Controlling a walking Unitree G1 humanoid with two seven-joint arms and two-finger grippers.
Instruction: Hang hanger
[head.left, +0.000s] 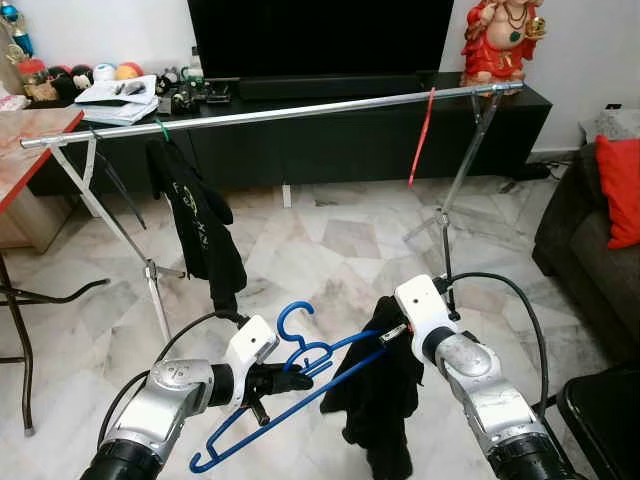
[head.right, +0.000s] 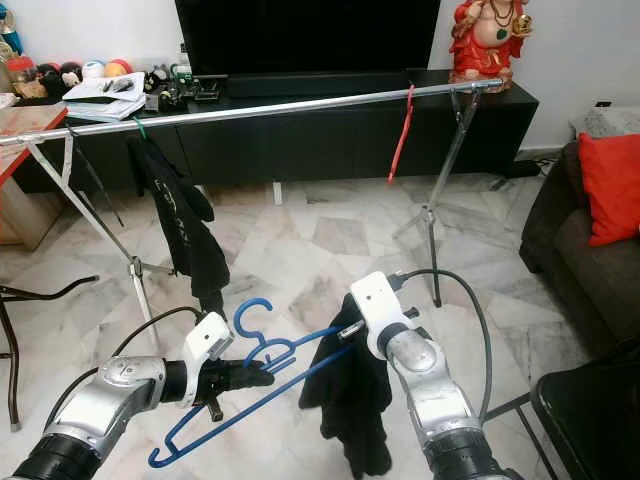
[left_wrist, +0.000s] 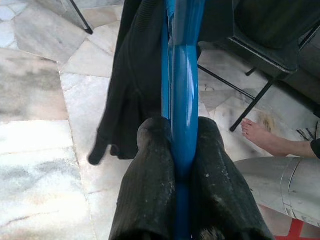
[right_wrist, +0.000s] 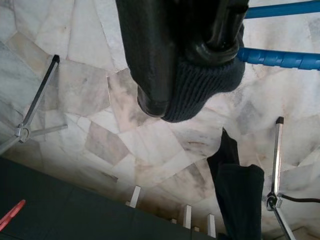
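Hanger (head.left: 300, 385) between both grippers, under rail (head.left: 270, 113).

**A living room at home, with laundry drying**

This is a lived-in sitting room. A large dark television (head.left: 320, 40) stands on a long black cabinet (head.left: 330, 135) against a white wall, beside a red and gold figurine (head.left: 497, 40). The floor (head.left: 340, 240) is pale marble in irregular slabs. A dark sofa (head.left: 585, 250) carries a red cushion (head.left: 620, 190). A metal clothes rail (head.left: 280, 112) on tripod legs holds a black garment (head.left: 200, 225). A person's bare foot (left_wrist: 260, 137) rests on the floor.
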